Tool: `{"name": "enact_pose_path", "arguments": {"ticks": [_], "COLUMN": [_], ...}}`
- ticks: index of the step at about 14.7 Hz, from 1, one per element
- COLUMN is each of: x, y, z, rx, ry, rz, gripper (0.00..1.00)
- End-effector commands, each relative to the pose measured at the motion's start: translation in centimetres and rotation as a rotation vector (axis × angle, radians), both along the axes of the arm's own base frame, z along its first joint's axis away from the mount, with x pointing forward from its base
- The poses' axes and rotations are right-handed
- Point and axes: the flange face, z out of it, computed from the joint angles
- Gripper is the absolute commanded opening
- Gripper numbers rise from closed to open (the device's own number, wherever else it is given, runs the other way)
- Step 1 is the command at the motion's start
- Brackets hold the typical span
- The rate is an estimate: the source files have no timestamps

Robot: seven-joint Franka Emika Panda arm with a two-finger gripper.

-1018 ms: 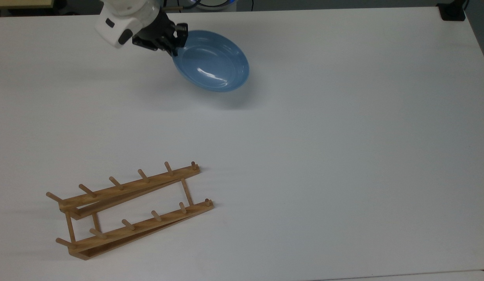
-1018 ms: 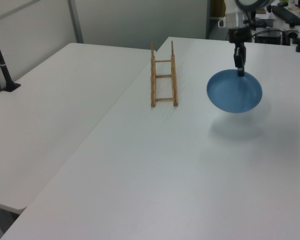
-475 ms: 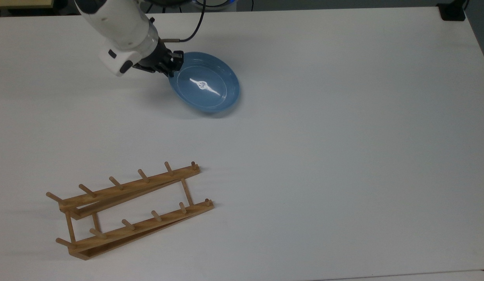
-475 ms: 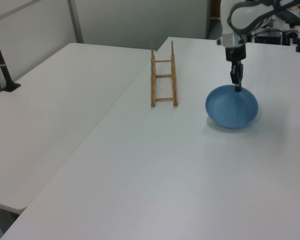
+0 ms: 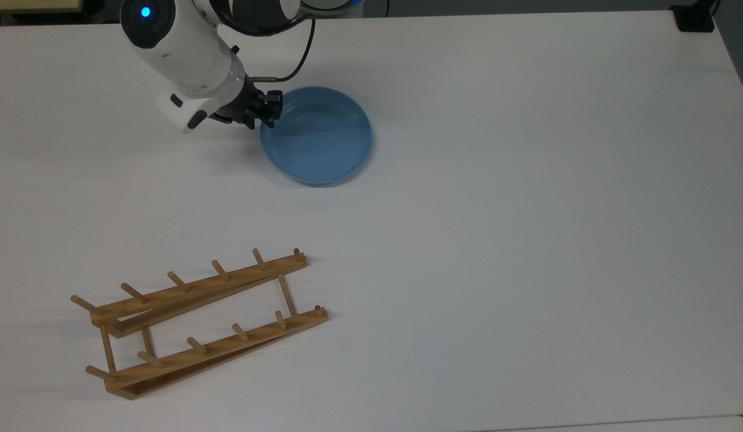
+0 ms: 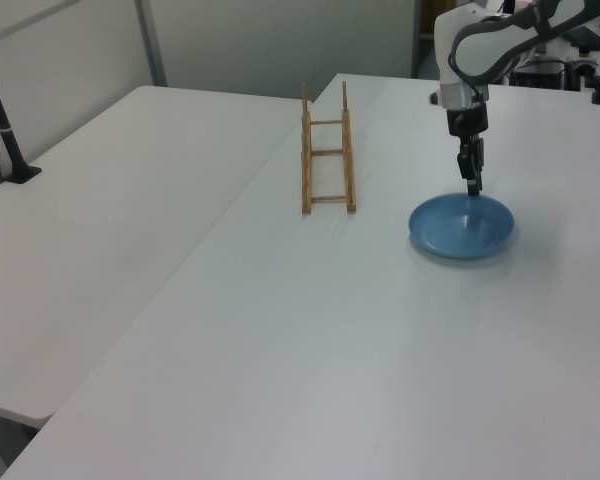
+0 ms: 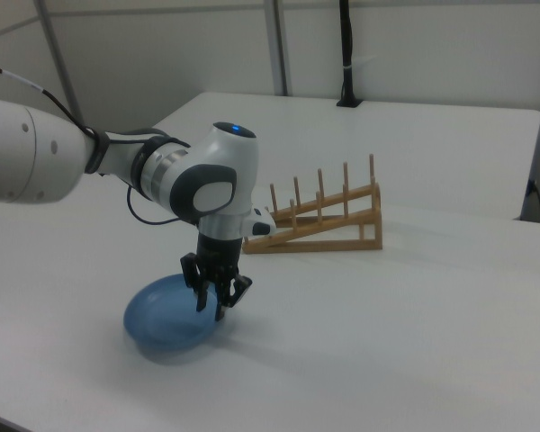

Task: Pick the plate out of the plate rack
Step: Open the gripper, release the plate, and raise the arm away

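Lowered since a second ago, when it hung tilted in the air, the round light-blue plate (image 5: pixel 317 135) now lies flat on the white bench (image 5: pixel 527 210), and the arm has come down with it. The black two-finger gripper (image 5: pixel 268 114) is at the rim on the top view's left side of the plate; in the right view the fingers (image 7: pixel 202 297) stand slightly parted astride that rim, so they look to be loosening or just loosened, though I cannot tell for certain whether they still pinch it. Above them the white wrist of the arm (image 5: pixel 191 60) leans in from the top view's upper left, with a blue light lit on its housing.

Further out, the low light-brown wooden plate rack (image 5: pixel 200 321) with its two rows of short pegs stands well apart from the plate, toward the top view's lower left, with nothing in its slots. The plate is out of the rack and set down, so the task looks almost finished.

To finish well, the fingers should part fully before any lift, then rise straight up off the rim. A sideways pull or an early lift could drag or tip the shallow plate, which would slide easily on the smooth bench.
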Motion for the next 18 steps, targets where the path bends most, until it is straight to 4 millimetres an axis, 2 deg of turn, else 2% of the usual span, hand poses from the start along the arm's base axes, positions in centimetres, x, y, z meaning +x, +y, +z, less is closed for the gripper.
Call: {"name": "enact_pose_path", "arguments": {"ticks": [1, 2, 4, 7, 11, 14, 16, 18], "x": [0.9, 1.2, 1.7, 1.9, 0.1, -2.0, -2.9, -2.9], "y": [0.1, 0.3, 1.0, 4.5, 8.8, 12.3, 13.5, 13.9], "z": [4.5, 6.1, 10.8, 17.5, 23.9, 27.4, 27.8, 27.7], "rx": [-0.046, -0.049, -0.063, -0.080, -0.111, -0.126, -0.140, -0.141], "ry": [-0.062, -0.080, -0.125, -0.173, -0.235, -0.161, -0.110, -0.103], "rz": [-0.079, -0.110, -0.151, -0.206, -0.324, -0.323, -0.334, -0.336], "gripper": [1.00, 1.00, 1.00, 1.00, 1.00, 1.00, 1.00, 1.00]}}
